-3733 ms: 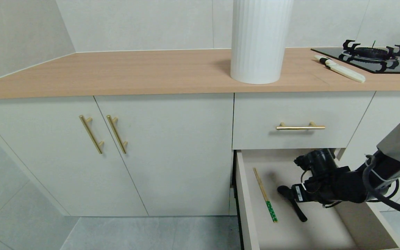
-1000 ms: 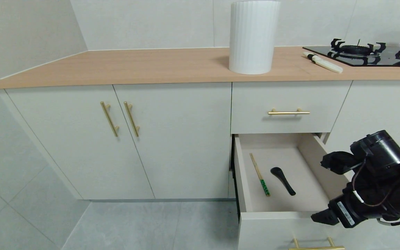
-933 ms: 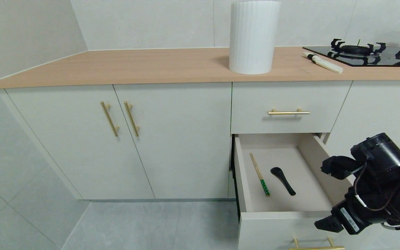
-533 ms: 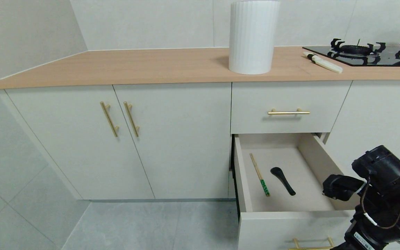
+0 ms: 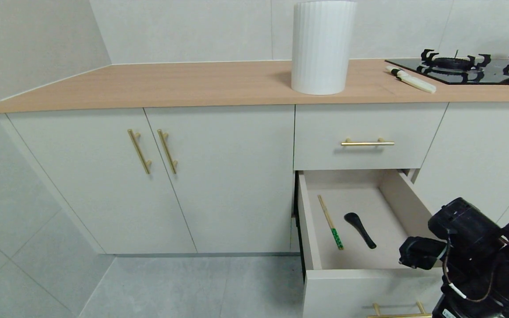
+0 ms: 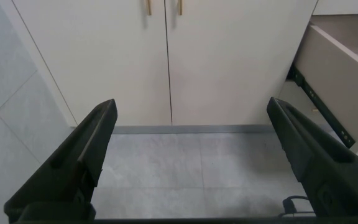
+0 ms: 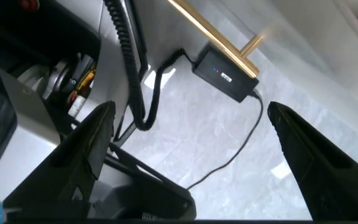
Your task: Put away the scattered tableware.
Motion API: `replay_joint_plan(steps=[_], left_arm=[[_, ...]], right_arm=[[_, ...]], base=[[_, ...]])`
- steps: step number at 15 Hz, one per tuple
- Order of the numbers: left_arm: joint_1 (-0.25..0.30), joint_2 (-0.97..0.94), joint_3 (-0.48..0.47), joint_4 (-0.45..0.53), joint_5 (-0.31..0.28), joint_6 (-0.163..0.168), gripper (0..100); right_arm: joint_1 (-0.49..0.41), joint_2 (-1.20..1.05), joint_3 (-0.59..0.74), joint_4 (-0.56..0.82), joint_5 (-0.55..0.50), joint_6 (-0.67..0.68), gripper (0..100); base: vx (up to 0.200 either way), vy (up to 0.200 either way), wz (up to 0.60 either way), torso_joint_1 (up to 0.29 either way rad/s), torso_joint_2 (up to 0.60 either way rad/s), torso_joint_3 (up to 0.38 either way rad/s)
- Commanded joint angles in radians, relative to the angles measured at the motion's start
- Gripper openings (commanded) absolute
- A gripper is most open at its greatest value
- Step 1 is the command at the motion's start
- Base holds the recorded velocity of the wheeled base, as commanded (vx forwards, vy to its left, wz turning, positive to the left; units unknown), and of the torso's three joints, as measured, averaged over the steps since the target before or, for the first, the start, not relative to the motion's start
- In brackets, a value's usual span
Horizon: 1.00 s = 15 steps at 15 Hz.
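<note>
In the open drawer [image 5: 309, 229], chopsticks [image 5: 330, 222] and a spoon [image 5: 359, 229] are laid. A knife [image 5: 410, 79] is left on the tabletop [image 5: 170, 84]; likely light and stiff, best gripped mid-body. The left claw [image 6: 191, 112] and right claw [image 7: 188, 115] are held apart.

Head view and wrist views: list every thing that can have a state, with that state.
lower drawer: pulled open
upper drawer: shut
cabinet doors: both shut
chopsticks: lying flat in the lower drawer
black spoon: lying flat in the lower drawer, beside the chopsticks, apart from them
left gripper: open, empty
right gripper: open, empty
</note>
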Motion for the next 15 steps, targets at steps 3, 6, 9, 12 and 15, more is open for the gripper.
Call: replay_joint_plan(steps=[3, 6, 9, 12, 15], left_arm=[[0.0, 0.0, 0.0, 0.0, 0.0, 0.0, 100], [0.0, 0.0, 0.0, 0.0, 0.0, 0.0, 100], [0.0, 0.0, 0.0, 0.0, 0.0, 0.0, 100], [0.0, 0.0, 0.0, 0.0, 0.0, 0.0, 100], [0.0, 0.0, 0.0, 0.0, 0.0, 0.0, 100]], right_arm=[[-0.002, 0.094, -0.042, -0.002, -0.002, 0.051, 100], [0.0, 0.154, -0.117, -0.003, -0.005, 0.207, 100], [0.0, 0.196, -0.157, -0.02, -0.048, 0.284, 100], [0.0, 0.222, -0.166, -0.086, -0.062, 0.348, 100], [0.0, 0.248, -0.171, -0.18, -0.085, 0.414, 100]], base=[[0.0, 0.0, 0.0, 0.0, 0.0, 0.0], [0.0, 0.0, 0.0, 0.0, 0.0, 0.0], [0.0, 0.0, 0.0, 0.0, 0.0, 0.0], [0.0, 0.0, 0.0, 0.0, 0.0, 0.0], [0.0, 0.0, 0.0, 0.0, 0.0, 0.0]])
